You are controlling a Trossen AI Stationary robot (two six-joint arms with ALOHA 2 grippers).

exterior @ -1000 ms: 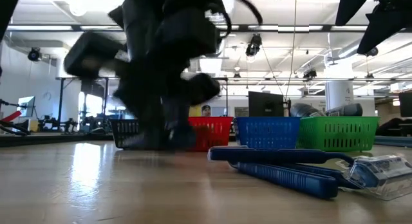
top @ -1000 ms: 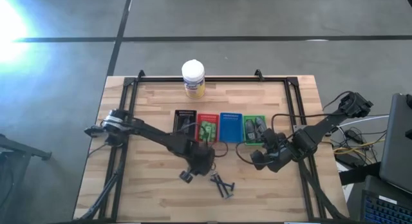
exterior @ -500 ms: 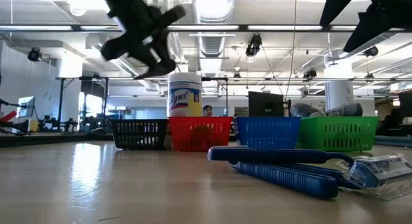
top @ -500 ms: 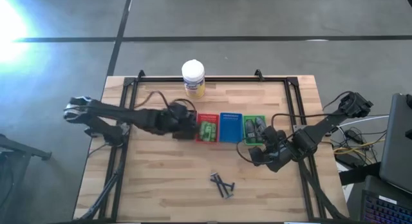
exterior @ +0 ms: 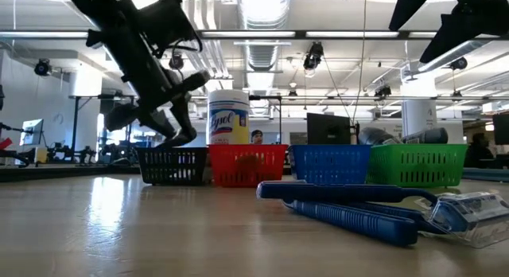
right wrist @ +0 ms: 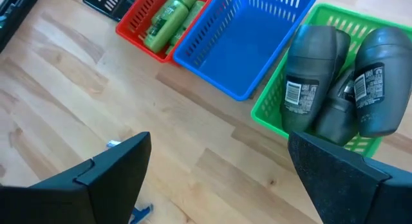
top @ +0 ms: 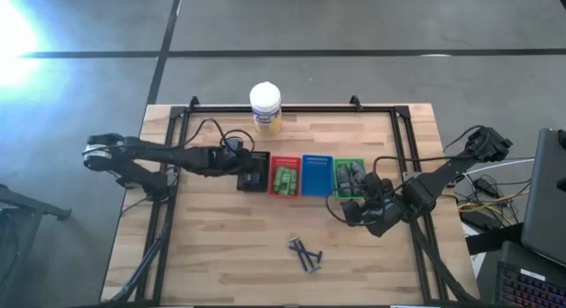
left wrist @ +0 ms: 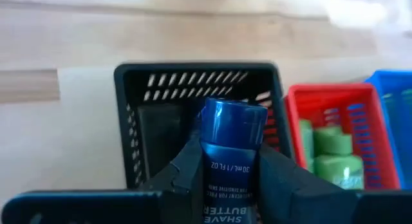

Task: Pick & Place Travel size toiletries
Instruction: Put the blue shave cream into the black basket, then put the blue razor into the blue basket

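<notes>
My left gripper point(top: 250, 177) hangs over the black tray point(top: 254, 172), shut on a dark blue tube point(left wrist: 225, 143) printed "SHAVE BUTTER"; in the low view the left gripper point(exterior: 176, 132) is just above the black tray's rim point(exterior: 171, 154). Bright green bottles point(top: 283, 180) lie in the red tray point(top: 285, 161). Grey oval containers point(right wrist: 312, 79) lie in the green tray point(right wrist: 267, 118). The blue tray point(top: 316, 175) stands between them. Thin dark sticks point(top: 305, 253) lie on the table near its near edge. My right gripper point(right wrist: 222, 166) is open, on the near side of the green tray. My left gripper pinches the tube's body point(left wrist: 226, 172) below its round cap point(left wrist: 233, 121) between the two fingers point(left wrist: 187, 169). The fingers lie along the tube, whose cap end sticks out past the fingertips. The tube is lifted clear, over the black tray's inside.
A large white-lidded jar with a yellow label point(top: 265, 109) stands behind the trays near the table's far edge. A black frame point(top: 292, 110) runs around the table top. Bare wood lies between the trays and the sticks.
My left gripper has risen from the table beside the sticks, swung toward the far edge to the black tray, then come down toward the tray's rim. It has stayed shut on the tube throughout. My right arm has shifted slightly.
</notes>
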